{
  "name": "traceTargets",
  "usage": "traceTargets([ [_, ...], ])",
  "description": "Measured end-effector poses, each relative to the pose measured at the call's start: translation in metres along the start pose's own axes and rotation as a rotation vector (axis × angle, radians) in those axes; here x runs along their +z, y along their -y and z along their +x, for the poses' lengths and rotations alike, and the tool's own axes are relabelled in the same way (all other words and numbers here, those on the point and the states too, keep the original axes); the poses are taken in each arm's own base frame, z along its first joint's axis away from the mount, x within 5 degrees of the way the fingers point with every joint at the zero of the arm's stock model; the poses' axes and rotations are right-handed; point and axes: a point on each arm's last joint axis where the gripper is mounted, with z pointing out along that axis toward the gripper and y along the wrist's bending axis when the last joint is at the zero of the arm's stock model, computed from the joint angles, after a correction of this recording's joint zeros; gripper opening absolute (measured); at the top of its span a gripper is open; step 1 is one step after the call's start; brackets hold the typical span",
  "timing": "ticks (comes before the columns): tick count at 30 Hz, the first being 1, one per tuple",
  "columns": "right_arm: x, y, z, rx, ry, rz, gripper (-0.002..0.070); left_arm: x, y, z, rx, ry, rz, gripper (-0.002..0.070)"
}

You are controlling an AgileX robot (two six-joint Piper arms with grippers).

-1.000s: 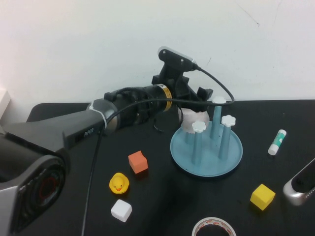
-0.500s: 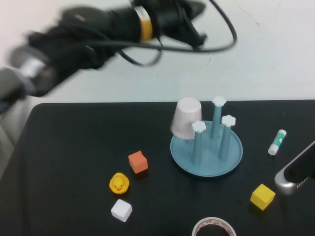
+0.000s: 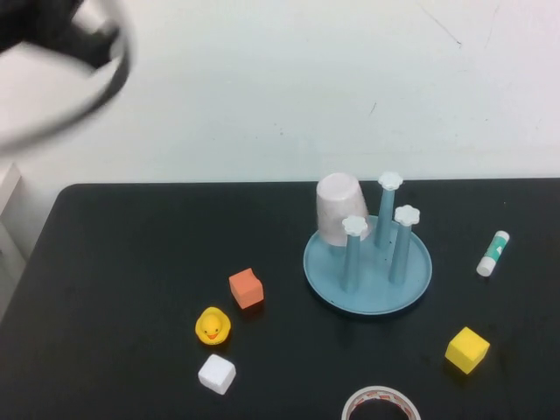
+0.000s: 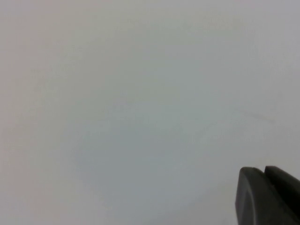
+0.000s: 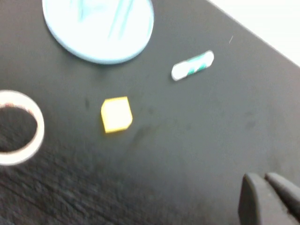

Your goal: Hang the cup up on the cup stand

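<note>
While the left arm showed only as a dark blur with a looping cable at the upper left corner of my raised camera, the left gripper (image 4: 269,197) appeared in its own wrist view as two black fingertips lying side by side against a blank white wall; I could not tell whether they were parted or closed.

Across the matte black table (image 3: 122,262), from left to right, lay a glossy yellow rubber duck (image 3: 212,325), a white cube (image 3: 216,374) with rounded edges just in front of it, and an orange cube (image 3: 246,288) just behind it.

Next came the cup (image 3: 337,210), pale pink smooth plastic, tapered, mouth down over the rear left peg of the cup stand (image 3: 367,278), a light blue round dish with slim upright pegs capped by white flower shapes. The cup sat upright, its rim low over the dish's back left edge.

A tape roll (image 3: 380,406) lay cut off at the near edge, a yellow cube (image 3: 466,350) further right, and a white and green glue stick (image 3: 492,253) near the right edge.

The right gripper (image 5: 272,199) hung above the table's right part, and its dark fingertips were closed.
</note>
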Motion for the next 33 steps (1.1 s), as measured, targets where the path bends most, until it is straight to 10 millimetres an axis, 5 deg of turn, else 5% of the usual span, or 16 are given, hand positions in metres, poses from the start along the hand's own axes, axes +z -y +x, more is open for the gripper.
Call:
traceTargets([
  [4, -0.035, 0.016, 0.017, 0.072, 0.138, -0.004, -0.0001, -0.04, 0.003, 0.008, 0.127, -0.009, -0.154, 0.0],
  [11, -0.069, 0.025, 0.053, 0.173, 0.331, -0.077, -0.0001, -0.098, 0.009, -0.023, 0.193, 0.113, -0.341, 0.0],
  [21, -0.044, -0.001, 0.087, 0.201, 0.315, -0.218, -0.0001, -0.128, 0.018, -0.038, 0.038, 0.22, -0.357, 0.0],
  [33, -0.025, -0.016, 0.091, 0.193, 0.34, -0.286, -0.0001, -0.184, 0.032, -0.056, 0.106, 0.345, -0.468, 0.0],
])
